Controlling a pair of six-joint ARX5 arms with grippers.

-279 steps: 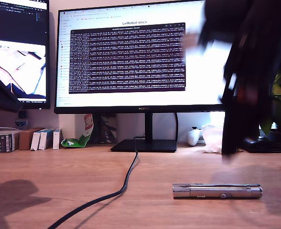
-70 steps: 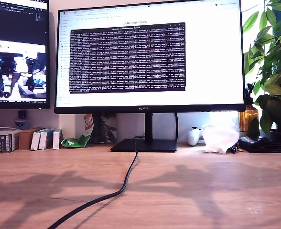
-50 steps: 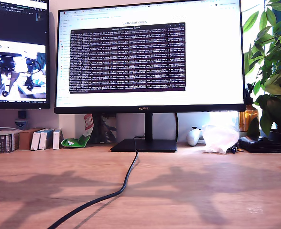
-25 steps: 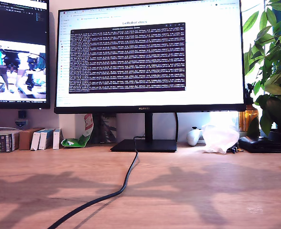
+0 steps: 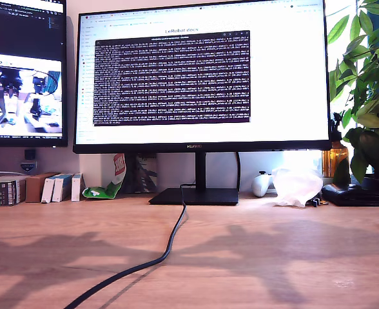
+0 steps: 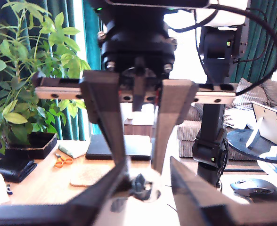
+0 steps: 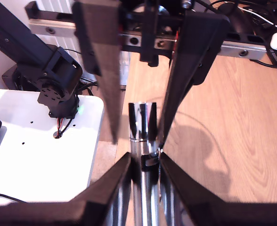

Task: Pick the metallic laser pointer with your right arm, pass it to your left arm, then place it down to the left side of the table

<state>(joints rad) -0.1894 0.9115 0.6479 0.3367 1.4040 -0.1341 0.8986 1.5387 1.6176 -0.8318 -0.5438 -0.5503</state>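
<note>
Clamping the metallic laser pointer (image 7: 144, 155) lengthwise, my second gripper (image 7: 145, 162) holds it above the table (image 7: 232, 108). Facing it, my first gripper (image 6: 141, 181) has its jaws closed round the pointer's shiny end. Beyond, a black cable (image 5: 152, 261) crosses the desktop toward the monitor (image 5: 202, 77).

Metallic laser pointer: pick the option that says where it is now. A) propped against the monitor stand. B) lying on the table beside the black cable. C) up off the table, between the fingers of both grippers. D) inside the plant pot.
C: the second wrist view shows the metallic laser pointer between my second gripper and the other gripper's fingers, my first gripper meets it end-on, and the table lacks it.
</note>
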